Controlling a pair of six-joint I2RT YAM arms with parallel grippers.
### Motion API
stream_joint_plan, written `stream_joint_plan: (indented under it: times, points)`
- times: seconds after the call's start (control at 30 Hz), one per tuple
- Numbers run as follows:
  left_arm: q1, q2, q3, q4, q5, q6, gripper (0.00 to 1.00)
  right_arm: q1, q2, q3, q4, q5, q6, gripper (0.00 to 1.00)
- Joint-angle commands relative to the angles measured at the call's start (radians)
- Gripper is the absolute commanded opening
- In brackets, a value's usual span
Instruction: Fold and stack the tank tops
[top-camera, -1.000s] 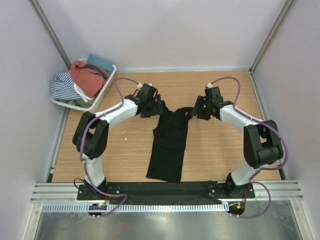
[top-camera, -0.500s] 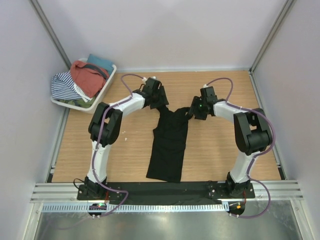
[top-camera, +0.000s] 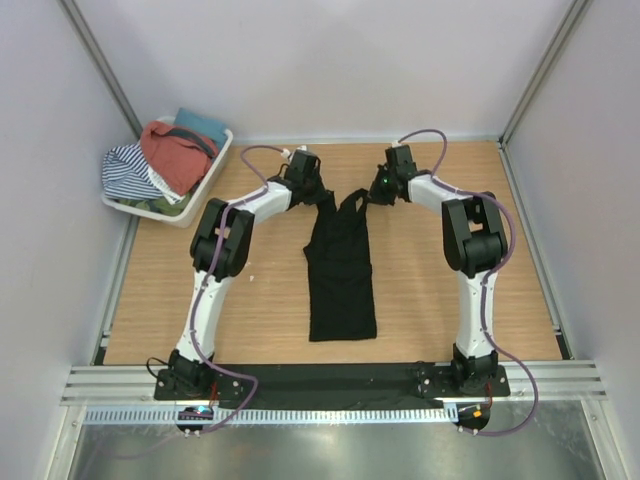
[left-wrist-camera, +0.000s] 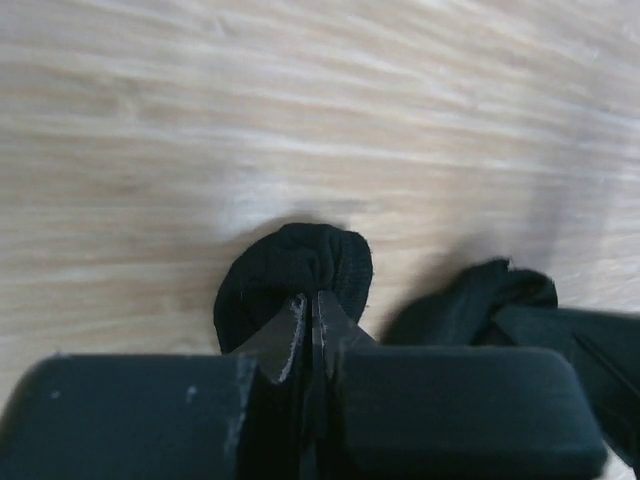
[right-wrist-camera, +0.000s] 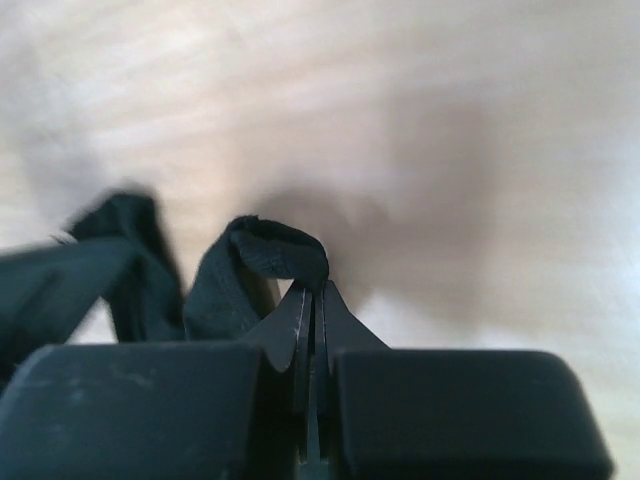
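The black tank top lies stretched lengthwise on the wooden table, straps toward the far side. My left gripper is shut on its left strap, which bunches into a black loop right ahead of the fingertips. At the other strap my right gripper is shut, a fold of black strap pinched at its tips. The rust-red tank top sits heaped in the white basket at the far left.
The basket also holds a striped cloth and a teal cloth. Grey walls close the table at the back and on both sides. Both arms reach far out from their bases at the near edge.
Both grippers have closed on the straps and moved toward the far wall. The black top was dragged away from the near edge and pulled straighter.
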Motion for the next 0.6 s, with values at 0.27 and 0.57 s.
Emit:
stream_joint_plan:
  times: [0.27,0.57]
  points:
    - [0.073,0.098,0.194,0.098,0.036,-0.048,0.59,0.015,0.196,0.435,-0.088,-0.047,0.013,0.42]
    - [0.130,-0.026,0.197,-0.039,0.043,0.079,0.86,0.013,-0.016,0.288,-0.094,0.017,-0.056,0.65]
